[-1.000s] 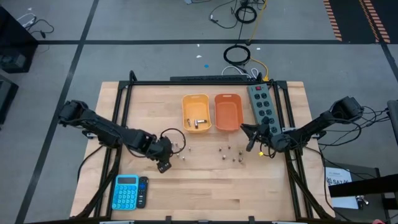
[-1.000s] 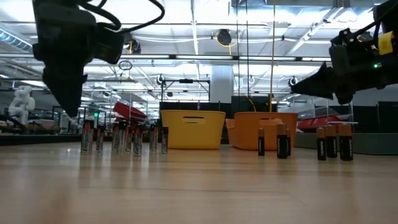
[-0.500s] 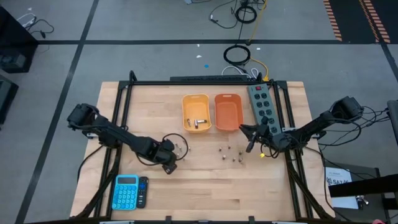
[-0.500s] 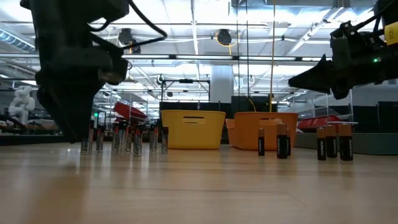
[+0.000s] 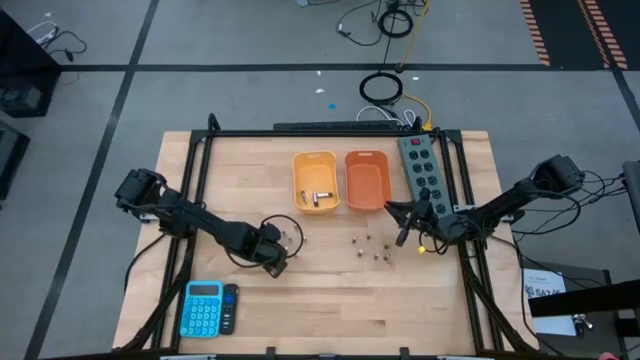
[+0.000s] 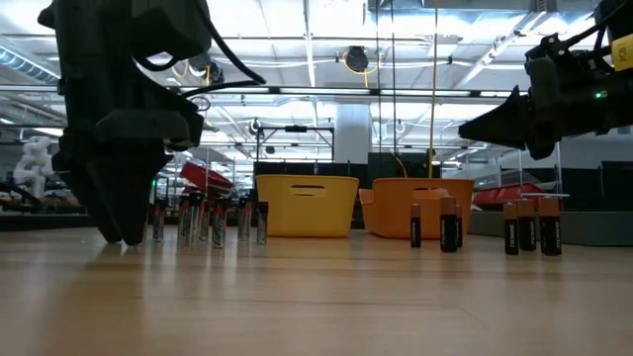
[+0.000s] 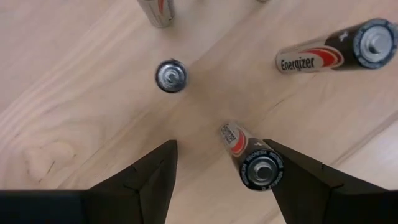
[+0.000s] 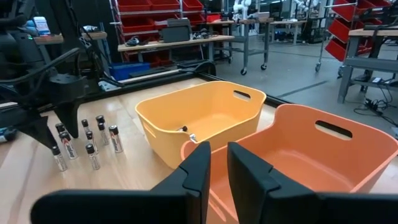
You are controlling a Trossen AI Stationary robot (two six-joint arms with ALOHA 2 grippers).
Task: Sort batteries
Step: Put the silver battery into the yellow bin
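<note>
A silver-capped Energizer battery stands between my spread left gripper (image 7: 217,180) fingers, mid-bench. My right gripper (image 5: 402,222) hovers near the orange bin (image 5: 366,181), fingers nearly together, empty.

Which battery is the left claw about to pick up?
Look left of the yellow bin at the cluster of standing silver batteries. The open left claw straddles one battery; unlike its neighbours, it stands between the fingers.
</note>
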